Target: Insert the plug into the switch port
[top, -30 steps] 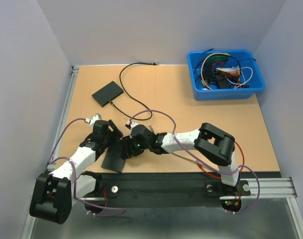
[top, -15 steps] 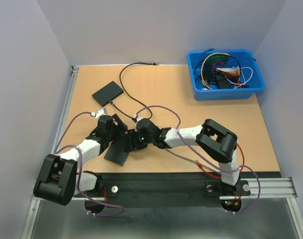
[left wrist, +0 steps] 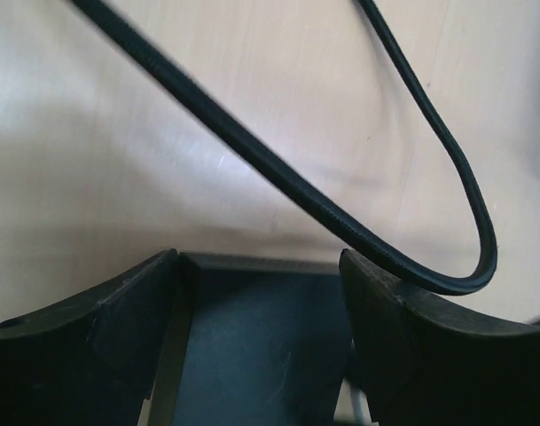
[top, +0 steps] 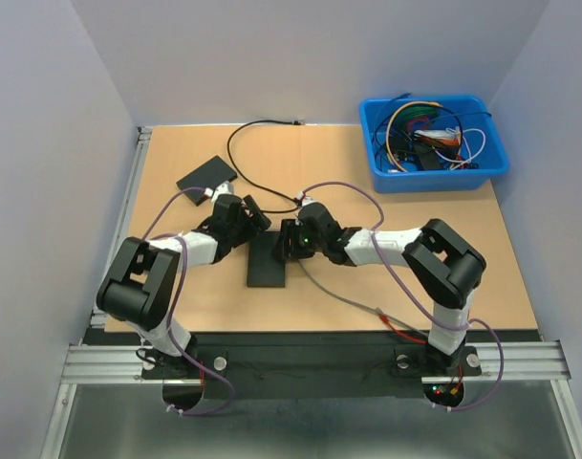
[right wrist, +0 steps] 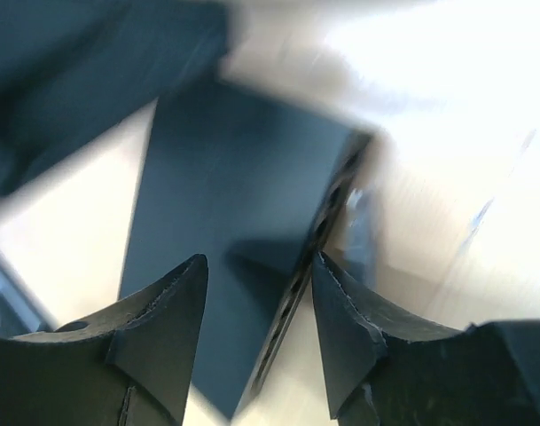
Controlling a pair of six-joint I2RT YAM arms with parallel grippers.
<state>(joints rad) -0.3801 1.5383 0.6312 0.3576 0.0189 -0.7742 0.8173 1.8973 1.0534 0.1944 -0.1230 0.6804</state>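
Top: looks down from high behind the bases (top: 300, 368), takes in the whole table (top: 386, 277). Wrists: look down from very close, share the switch (top: 267, 268).

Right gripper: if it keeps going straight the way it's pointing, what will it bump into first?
The flat black switch. It shows just ahead of the right gripper, between its open jaws, its port edge on the right. The picture is blurry, so I can't tell how near it is.

L end effector (left wrist: 259, 266) clamps switch (left wrist: 252, 346) sides | blk cable (left wrist: 340, 222) loops above, on table (left wrist: 119, 160)
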